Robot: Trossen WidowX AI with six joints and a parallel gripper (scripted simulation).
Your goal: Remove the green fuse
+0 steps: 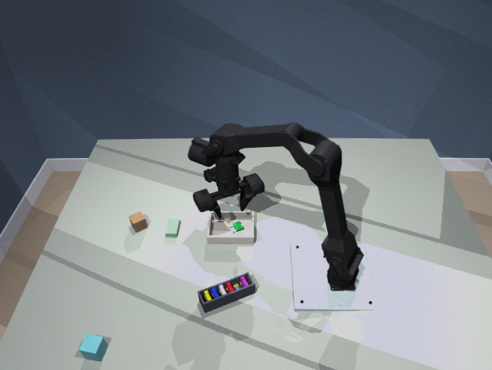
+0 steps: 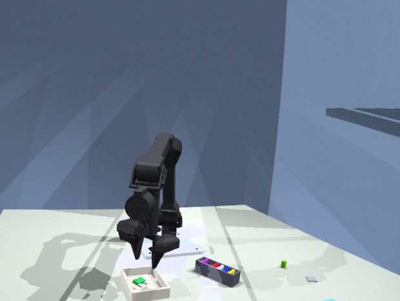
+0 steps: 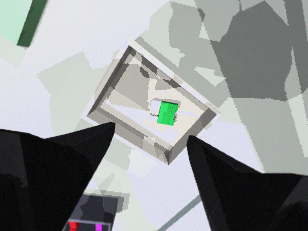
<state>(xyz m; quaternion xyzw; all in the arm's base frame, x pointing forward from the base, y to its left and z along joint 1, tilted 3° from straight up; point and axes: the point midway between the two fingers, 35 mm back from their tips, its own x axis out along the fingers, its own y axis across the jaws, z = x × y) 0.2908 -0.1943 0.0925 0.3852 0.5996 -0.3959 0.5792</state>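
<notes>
Top: end effector (image 1: 229,209) spread, grasping nothing; green fuse (image 1: 237,225) lying in tray (image 1: 231,239) just below.
Exterior: fuse block (image 2: 217,271) well apart, untouched.
Wrist: fuse flat on tray floor.
Release looks done; only retreat left.

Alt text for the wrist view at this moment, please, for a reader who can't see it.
A green fuse lies flat on the floor of a shallow white tray, seen from above. The open hand hangs over it, its two dark fingers spread apart and holding nothing.
</notes>
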